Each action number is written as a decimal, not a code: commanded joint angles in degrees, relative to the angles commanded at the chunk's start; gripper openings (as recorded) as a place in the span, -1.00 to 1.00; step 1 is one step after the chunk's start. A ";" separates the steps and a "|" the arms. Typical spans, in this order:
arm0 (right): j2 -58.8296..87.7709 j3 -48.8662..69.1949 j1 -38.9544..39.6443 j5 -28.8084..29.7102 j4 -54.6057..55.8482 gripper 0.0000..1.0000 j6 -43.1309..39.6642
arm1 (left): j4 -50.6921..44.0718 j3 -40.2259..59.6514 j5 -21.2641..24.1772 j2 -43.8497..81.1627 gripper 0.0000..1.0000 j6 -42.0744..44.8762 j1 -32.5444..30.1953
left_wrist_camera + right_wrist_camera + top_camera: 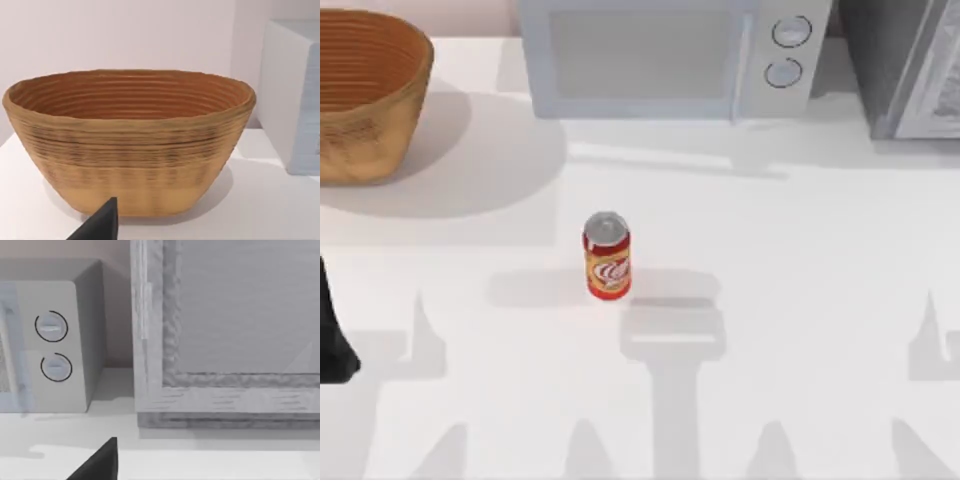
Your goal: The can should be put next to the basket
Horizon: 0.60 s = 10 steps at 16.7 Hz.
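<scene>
- The can [607, 256] stands upright near the middle of the white tabletop [790, 260], silver lid up, with nothing touching it.
- The basket [365, 95] sits at the far left corner of the tabletop, well apart from the can (so the can is not beside it yet).
- In the left wrist view the basket [130, 140] faces the camera broadside, its ribbed orange-brown inside open to sight and its tan wall resting on the tabletop.
- A microwave [670, 55] with two round knobs stands at the back of the tabletop, behind the can and to the right of the basket; its grey-white side also shows past the basket in the left wrist view.
- A grey cabinet-like box [910, 65] stands at the far right corner, next to the microwave; the right wrist view looks at its front [235, 325] with the microwave's knobs [52, 345] beside it.
- The left arm [332, 335] shows as a dark shape at the left edge of the tabletop, away from the can.
- One dark fingertip of the left hand [100, 224] points toward the basket; whether that hand is released or clenched, I cannot tell.
- One dark fingertip of the right hand [99, 463] points toward the box; its state I cannot tell either.
</scene>
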 joint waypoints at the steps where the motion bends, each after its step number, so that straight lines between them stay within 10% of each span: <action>1: 0.00 0.00 0.00 0.00 0.00 1.00 0.00 | 0.00 0.00 0.00 0.00 1.00 0.00 0.00; 10: 0.00 0.00 0.00 0.00 0.00 1.00 0.00 | -11.24 15.43 0.61 18.33 1.00 2.08 -5.74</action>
